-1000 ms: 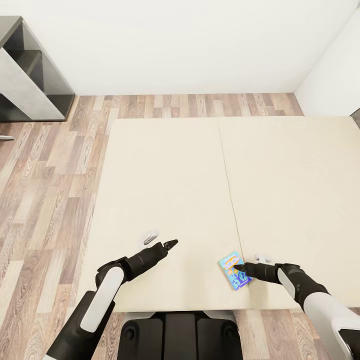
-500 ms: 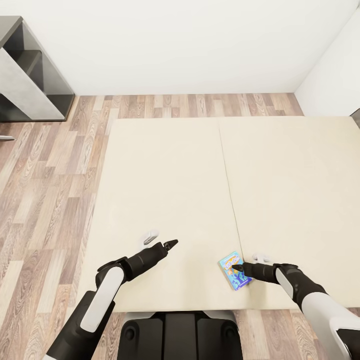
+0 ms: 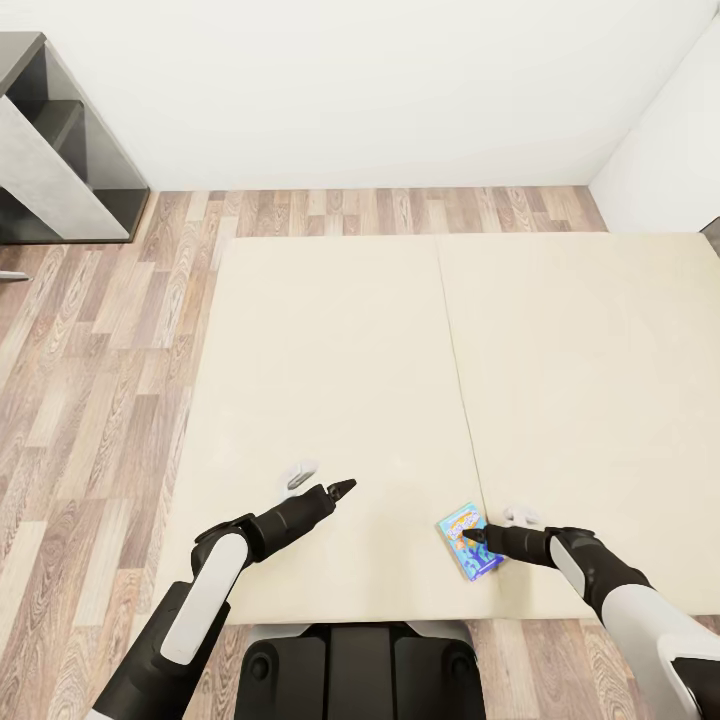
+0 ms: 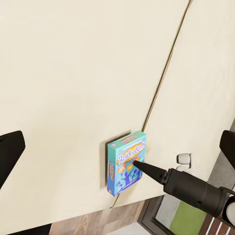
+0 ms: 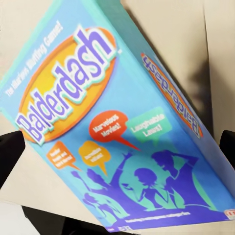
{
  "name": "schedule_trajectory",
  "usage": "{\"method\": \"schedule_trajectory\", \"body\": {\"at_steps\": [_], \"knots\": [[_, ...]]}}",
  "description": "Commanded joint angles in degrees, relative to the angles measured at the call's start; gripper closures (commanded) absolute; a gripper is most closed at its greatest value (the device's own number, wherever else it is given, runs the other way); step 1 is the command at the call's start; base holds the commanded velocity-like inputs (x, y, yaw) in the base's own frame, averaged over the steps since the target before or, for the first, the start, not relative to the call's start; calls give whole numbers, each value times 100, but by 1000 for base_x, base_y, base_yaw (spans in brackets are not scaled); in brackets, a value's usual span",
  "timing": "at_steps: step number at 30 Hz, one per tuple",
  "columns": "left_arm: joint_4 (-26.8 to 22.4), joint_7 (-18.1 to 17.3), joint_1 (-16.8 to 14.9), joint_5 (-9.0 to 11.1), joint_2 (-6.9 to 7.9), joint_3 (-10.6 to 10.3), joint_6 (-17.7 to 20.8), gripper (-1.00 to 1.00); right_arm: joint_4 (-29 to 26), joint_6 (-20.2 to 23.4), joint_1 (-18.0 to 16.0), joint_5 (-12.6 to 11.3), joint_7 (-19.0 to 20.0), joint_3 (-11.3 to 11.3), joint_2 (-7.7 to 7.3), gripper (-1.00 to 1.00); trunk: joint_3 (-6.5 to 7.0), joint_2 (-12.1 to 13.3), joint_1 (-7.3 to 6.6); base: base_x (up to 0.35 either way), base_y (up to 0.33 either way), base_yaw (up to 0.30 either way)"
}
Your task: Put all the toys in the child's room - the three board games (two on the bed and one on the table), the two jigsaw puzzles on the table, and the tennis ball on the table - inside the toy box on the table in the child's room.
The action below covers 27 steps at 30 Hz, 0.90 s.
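Observation:
A small blue board game (image 3: 468, 541) lettered Balderdash lies flat on the bed (image 3: 330, 360), near its front edge and beside the mattress seam. My right gripper (image 3: 495, 526) is open at the game. Its dark finger reaches over the lid and a pale piece stands off the game's right side. The left wrist view has the blue game (image 4: 126, 161) with that dark fingertip (image 4: 142, 168) on its face. Close up, the game (image 5: 112, 127) sits between my right fingers. My left gripper (image 3: 322, 480) hangs open over bare mattress, left of the game.
A dark grey shelf unit (image 3: 60, 140) stands at the far left against the white wall. Wood floor (image 3: 90, 380) runs along the bed's left side and far end. My base (image 3: 360, 670) is against the bed's front edge.
My right gripper has crept slightly left, further over the blue game. The game and my left arm have stayed put.

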Motion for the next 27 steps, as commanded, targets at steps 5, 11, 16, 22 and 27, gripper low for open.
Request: {"method": "schedule_trajectory", "body": {"at_steps": [5, 11, 16, 22, 27], "knots": [[-7, 53, -2, 61, -1, 0, 18, -100, 13, -48, -1, -46, 4, -17, 4, -100, -6, -9, 3, 0, 0, 0], [-7, 53, -2, 63, -1, 0, 19, -100, 48, -113, -1, -46, 5, -16, 6, -100, -6, -9, 3, 0, 0, 0], [-7, 53, -2, 62, -1, 0, 20, -100, 58, -133, -1, -46, 8, -13, 6, -100, -6, -9, 3, 0, 37, 0], [-7, 53, -2, 61, -1, 0, 20, -100, 63, -144, 1, -46, 9, -13, 7, -100, -6, -9, 3, 0, 151, 0], [-7, 53, -2, 61, -1, 0, 20, -100, 61, -143, 0, -46, 10, -18, 7, -100, -6, -9, 3, 0, 195, 0]]}}
